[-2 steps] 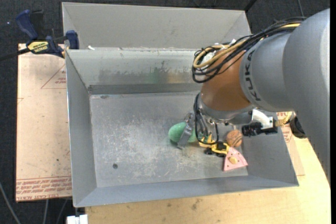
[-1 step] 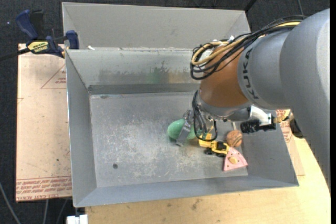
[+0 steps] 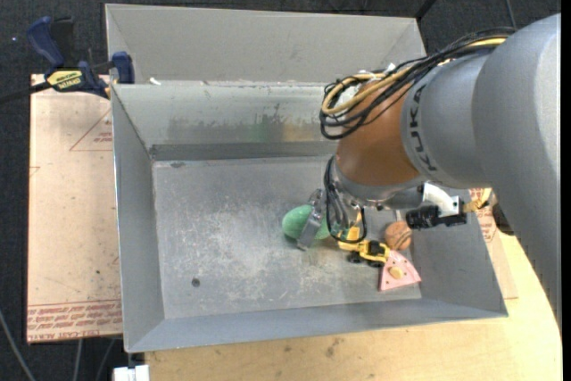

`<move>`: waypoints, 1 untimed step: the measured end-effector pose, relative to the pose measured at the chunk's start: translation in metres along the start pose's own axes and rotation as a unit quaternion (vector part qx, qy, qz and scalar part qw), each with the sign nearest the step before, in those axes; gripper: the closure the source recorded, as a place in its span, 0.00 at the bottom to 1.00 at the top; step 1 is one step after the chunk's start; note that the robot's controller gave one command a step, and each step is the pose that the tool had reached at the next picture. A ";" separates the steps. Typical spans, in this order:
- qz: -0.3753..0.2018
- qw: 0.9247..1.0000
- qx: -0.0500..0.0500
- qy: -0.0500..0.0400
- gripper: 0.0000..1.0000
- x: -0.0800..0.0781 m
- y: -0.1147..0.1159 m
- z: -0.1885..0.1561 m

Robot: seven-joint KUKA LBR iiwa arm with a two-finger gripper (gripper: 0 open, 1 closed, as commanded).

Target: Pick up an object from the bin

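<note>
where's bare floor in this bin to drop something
The bin floor left of the green rounded thing is bare out to the left wall. Crowded at right: hand, yellow-black toy, pink triangle.

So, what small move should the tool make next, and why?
Probably shift slightly toward the view's left, centring on the green round thing: the tool sits at its edge, not over its middle. The yellow-black piece and pink triangle lie on the other side.

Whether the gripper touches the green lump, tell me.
Cannot tell. In the camera view the gripper overlaps the green lump at its right edge, hiding any contact or gap.
</note>
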State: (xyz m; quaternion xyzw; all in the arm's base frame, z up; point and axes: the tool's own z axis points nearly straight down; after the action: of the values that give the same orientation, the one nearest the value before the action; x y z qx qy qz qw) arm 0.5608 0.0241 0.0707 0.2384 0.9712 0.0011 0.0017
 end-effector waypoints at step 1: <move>0.000 1.000 0.000 0.000 1.00 0.000 0.000 0.000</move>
State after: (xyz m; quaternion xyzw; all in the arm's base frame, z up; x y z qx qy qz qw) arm 0.5608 0.0241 0.0707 0.2385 0.9711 0.0011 0.0017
